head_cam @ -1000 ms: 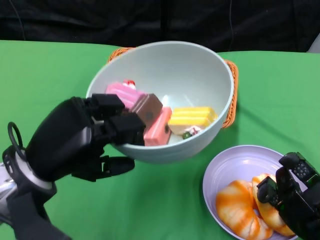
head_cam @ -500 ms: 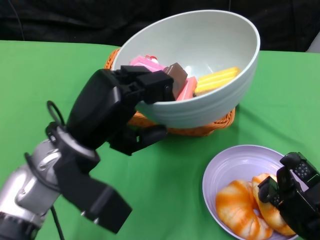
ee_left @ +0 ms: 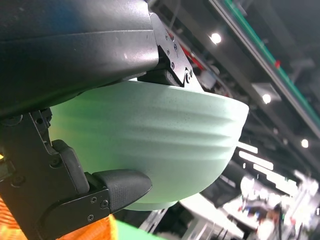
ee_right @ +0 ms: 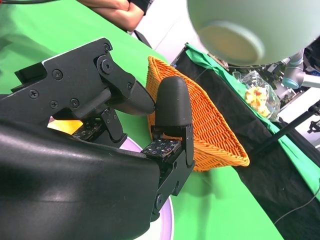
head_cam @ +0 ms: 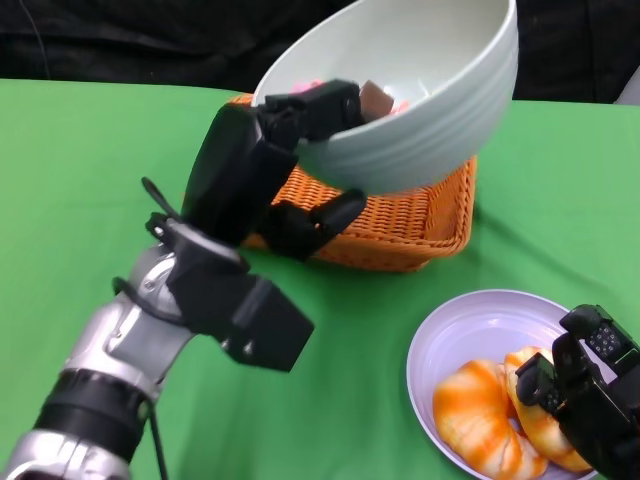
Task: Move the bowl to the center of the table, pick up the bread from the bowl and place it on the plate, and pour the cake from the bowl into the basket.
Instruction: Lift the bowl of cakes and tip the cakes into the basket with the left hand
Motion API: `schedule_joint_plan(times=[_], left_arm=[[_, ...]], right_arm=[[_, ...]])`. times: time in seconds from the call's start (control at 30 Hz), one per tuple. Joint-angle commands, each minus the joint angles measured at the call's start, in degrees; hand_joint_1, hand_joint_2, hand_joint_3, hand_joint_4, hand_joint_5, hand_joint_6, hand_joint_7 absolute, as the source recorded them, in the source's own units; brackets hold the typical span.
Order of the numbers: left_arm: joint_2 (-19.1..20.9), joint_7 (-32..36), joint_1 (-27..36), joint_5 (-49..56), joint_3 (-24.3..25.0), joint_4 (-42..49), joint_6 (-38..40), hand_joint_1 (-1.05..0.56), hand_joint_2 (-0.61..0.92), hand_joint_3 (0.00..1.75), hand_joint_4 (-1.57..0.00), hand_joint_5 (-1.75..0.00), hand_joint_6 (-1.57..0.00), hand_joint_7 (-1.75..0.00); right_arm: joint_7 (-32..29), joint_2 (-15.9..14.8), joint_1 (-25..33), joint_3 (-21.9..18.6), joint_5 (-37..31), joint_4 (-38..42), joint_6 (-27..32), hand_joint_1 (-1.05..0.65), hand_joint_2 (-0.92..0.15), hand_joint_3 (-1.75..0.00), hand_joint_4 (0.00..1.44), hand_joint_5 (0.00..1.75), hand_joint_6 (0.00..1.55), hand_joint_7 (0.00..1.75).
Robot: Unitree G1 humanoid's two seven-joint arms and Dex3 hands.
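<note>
My left hand (head_cam: 270, 150) grips the near rim of the pale green bowl (head_cam: 430, 110) and holds it tilted in the air above the orange basket (head_cam: 400, 225). Only a brown cake piece (head_cam: 373, 97) and a sliver of pink show over the rim; the rest of the cakes are hidden. The bowl's underside (ee_right: 250, 27) and ribbed side (ee_left: 150, 135) show in the wrist views. Two orange breads (head_cam: 490, 415) lie on the lilac plate (head_cam: 470, 330) at the lower right. My right hand (head_cam: 585, 390) rests at the plate's edge over the bread, fingers curled, holding nothing.
The green table (head_cam: 90, 170) spreads around the basket and plate. A black backdrop runs along the far edge. In the right wrist view a person's arm (ee_right: 117, 10) rests on the table beyond the basket (ee_right: 205, 120).
My left arm has lifted the bowl up and away from me, tipping it further over the basket, so most of the cakes are now out of sight. The right hand has stayed put.
</note>
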Motion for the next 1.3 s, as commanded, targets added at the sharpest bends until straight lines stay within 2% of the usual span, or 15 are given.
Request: schedule_joint_plan(times=[0.03,0.3,0.67,0.9,1.07,1.3], left_arm=[[-1.8,4.0,-3.6,-1.5,1.4,5.1,-1.6,-0.11,0.20,1.75,-1.02,-1.75,-0.83,-1.75],[-6.0,5.7,-8.9,-5.1,3.0,15.6,-2.8,-0.10,0.21,1.73,-1.05,-1.75,-0.84,-1.75],[-9.5,3.3,-10.1,-11.0,5.3,19.9,-3.5,-0.14,0.21,1.71,-1.05,-1.75,-0.86,-1.75],[-11.3,0.7,-9.2,-14.0,5.9,20.1,-4.6,-0.14,0.25,1.65,-1.04,-1.75,-0.86,-1.75],[-12.6,-3.3,-7.8,-17.6,6.6,16.8,-2.2,-0.15,0.30,1.58,-1.03,-1.75,-0.86,-1.73],[-13.4,-9.0,-6.6,-22.4,8.0,13.9,-0.2,-0.15,0.29,1.52,-1.04,-1.75,-0.86,-1.73]], right_arm=[[-0.2,-0.5,0.2,-0.6,-0.2,0.4,-0.2,-0.14,-0.70,-1.07,0.85,1.75,0.67,1.68],[-0.4,-0.3,0.2,-0.6,-0.5,0.3,-0.3,-0.14,-0.69,-1.07,0.85,1.75,0.66,1.69],[-0.4,-0.2,0.2,-0.7,-0.2,0.2,-0.2,-0.14,-0.69,-1.07,0.85,1.75,0.66,1.68],[-0.5,-0.3,0.1,-0.7,-0.4,0.4,-0.3,-0.14,-0.69,-1.08,0.85,1.75,0.65,1.69],[1.2,-0.3,-0.1,-0.6,0.2,0.3,-0.8,-0.14,-0.68,-1.07,0.83,1.75,0.62,1.70],[-1.9,0.2,0.3,-0.5,0.5,-2.4,1.1,-0.15,-0.71,-1.04,0.83,1.75,0.63,1.69]])
